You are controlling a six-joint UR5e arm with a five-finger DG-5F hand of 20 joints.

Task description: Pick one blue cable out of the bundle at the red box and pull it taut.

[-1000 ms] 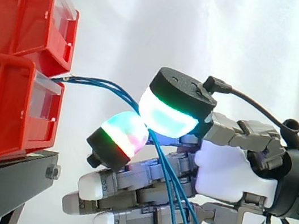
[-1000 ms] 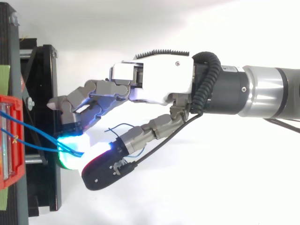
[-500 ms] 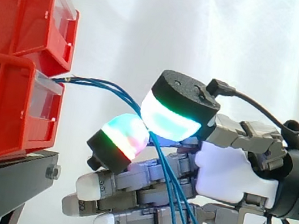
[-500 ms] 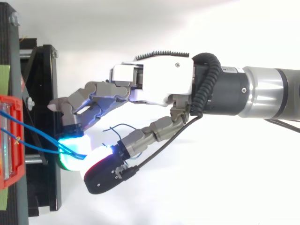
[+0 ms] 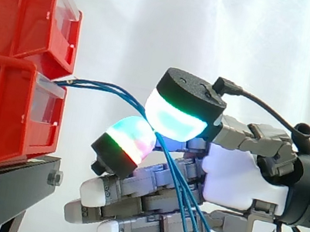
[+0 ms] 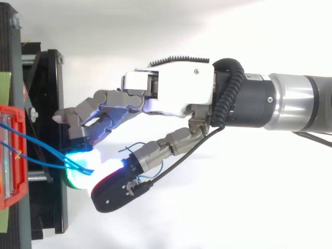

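Note:
A bundle of thin blue cables (image 5: 112, 89) leaves the front of the lower red box (image 5: 1, 108), arcs right and hangs down past the hand's (image 5: 243, 178) lower fingers. The hand reaches in from the right, just short of the box. Its large cyan-green thumb pad (image 5: 178, 117) and a multicoloured fingertip pad (image 5: 127, 141) close together on the cables where they bend downward. The other fingers lie straight below. From above, the cables (image 6: 36, 142) run from the box (image 6: 10, 155) into the glowing pads, in front of the hand (image 6: 171, 88).
A second red bin (image 5: 19, 4) is stacked on the lower one. Both rest on a black stand (image 5: 0, 185) whose edge lies just left of the fingertips. A white curtain hangs behind.
The hand stays almost in place. The thumb pad has risen slightly since half a second ago, and the hanging cable ends have swung a little to the right.

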